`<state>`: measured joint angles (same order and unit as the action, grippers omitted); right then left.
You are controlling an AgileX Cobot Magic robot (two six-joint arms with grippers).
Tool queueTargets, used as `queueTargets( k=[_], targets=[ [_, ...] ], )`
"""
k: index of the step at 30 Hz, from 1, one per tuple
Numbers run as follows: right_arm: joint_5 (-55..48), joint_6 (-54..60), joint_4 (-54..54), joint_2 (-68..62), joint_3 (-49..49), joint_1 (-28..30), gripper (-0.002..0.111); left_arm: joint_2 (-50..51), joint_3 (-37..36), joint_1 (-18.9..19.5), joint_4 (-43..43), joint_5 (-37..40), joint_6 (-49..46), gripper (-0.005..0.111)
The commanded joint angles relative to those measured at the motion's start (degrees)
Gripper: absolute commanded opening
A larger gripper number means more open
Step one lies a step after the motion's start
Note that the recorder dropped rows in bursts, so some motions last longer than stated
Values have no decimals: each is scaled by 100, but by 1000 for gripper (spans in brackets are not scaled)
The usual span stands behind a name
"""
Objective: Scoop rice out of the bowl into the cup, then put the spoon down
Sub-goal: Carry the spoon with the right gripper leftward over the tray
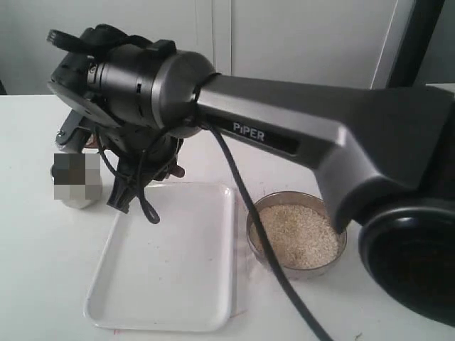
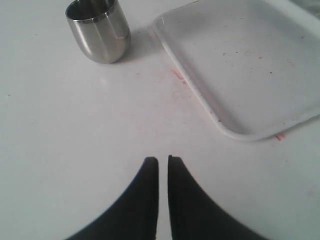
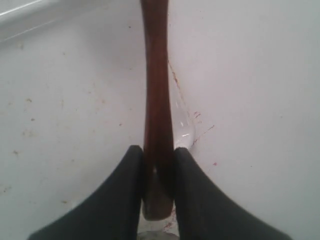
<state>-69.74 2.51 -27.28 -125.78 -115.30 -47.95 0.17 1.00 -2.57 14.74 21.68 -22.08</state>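
My right gripper is shut on the slim handle of the dark reddish-brown wooden spoon. The handle runs away over the corner of the white tray, and the spoon's head is out of view. In the exterior view this gripper hangs over the tray's far left corner. The steel bowl, full of off-white rice, stands right of the tray. My left gripper is partly open and empty above bare table. The shiny steel cup stands ahead of it, beside the tray.
The right arm stretches across the scene from the right, over the bowl, with a black cable hanging in front. The white table carries the tray. A mosaic patch covers something left of the tray.
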Motion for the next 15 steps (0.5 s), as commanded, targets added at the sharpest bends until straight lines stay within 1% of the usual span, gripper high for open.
queueTargets(
  k=[1, 9, 15],
  targets=[
    [-23, 27, -66, -192, -158, -13, 0, -17, -29, 14, 62, 19, -22, 14],
    [-23, -21, -66, -468, -466, -24, 0, -17, -29, 14, 62, 19, -22, 14],
    [95, -122, -77, -480, -469, -24, 0, -17, -29, 14, 62, 19, -22, 14]
  ],
)
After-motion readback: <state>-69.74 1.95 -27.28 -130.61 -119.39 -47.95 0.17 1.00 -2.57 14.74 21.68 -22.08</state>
